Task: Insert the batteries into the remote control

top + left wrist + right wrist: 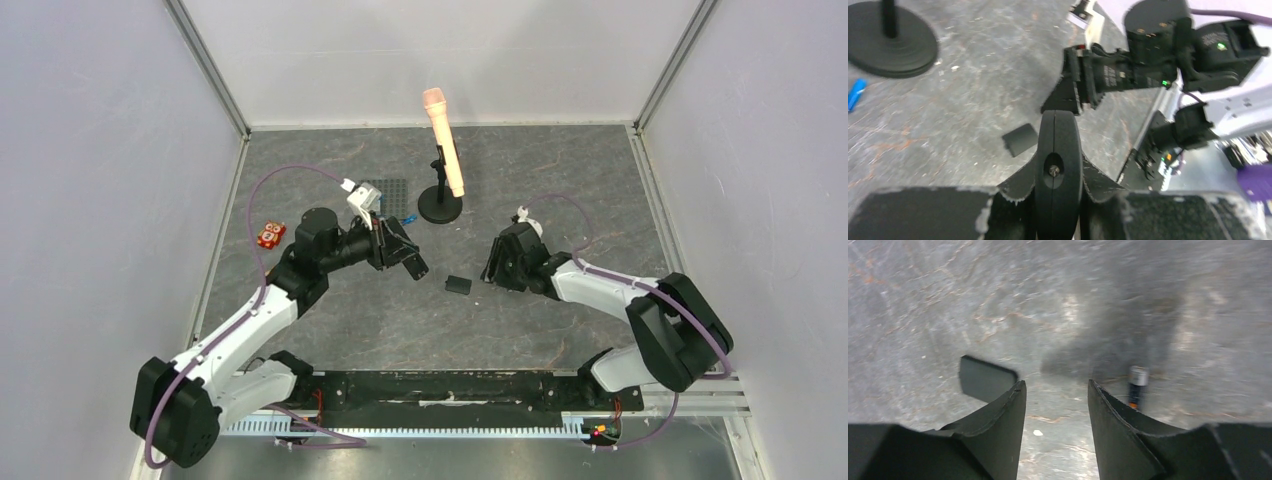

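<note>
Grey, scuffed tabletop between pale walls. Left fingers pinched on the remote control, seen end-on in the left wrist view as a slim black bar between both pads. Right fingers spread apart, only bare surface between them, tips low over the tabletop. Just beside the finger on the right of that wrist view, one battery lying on the surface: dark body, pale tip, lower end hidden behind the finger. Near the other right finger, a small flat black cover, lying between the two arms in the overhead view. Farther back, a peach microphone on a black stand, a little blue piece near its base, and a red-orange item well off to the left.
</note>
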Robot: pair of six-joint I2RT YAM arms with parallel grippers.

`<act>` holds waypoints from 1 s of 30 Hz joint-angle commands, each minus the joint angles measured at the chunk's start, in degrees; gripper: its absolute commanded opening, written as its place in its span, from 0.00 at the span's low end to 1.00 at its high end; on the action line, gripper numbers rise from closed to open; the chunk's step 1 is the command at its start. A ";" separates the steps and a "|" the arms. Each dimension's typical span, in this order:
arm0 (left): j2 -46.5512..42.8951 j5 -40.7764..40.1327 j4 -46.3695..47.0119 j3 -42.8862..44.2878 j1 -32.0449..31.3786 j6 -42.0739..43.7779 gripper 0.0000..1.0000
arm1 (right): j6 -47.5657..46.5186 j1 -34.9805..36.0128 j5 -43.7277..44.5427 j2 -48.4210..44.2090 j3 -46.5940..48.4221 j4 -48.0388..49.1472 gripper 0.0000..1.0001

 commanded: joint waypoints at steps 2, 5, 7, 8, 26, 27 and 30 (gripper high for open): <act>4.67 22.86 -0.77 8.10 0.81 6.39 0.02 | -4.86 -2.72 5.84 -3.43 0.36 -7.64 0.52; 7.70 27.70 -10.05 12.45 0.76 11.38 0.02 | -7.19 -3.57 8.18 -4.18 -0.08 -8.38 0.53; 8.44 27.63 -14.04 14.26 0.79 14.06 0.02 | -8.77 -3.88 9.39 -4.06 -0.04 -8.44 0.54; 8.48 27.32 -14.74 14.47 0.80 14.71 0.02 | -9.44 -3.98 9.94 -3.93 0.12 -8.39 0.54; 8.91 20.41 -4.74 11.09 0.69 6.99 0.02 | -8.14 -9.85 24.32 -12.25 -1.12 -20.96 0.72; 9.12 20.53 -4.30 10.90 0.76 6.75 0.02 | -7.97 -10.54 24.01 -13.15 -2.14 -21.26 0.75; 9.81 20.77 -3.74 10.56 0.75 6.45 0.02 | -7.07 -11.98 22.98 -14.45 -4.43 -21.89 0.79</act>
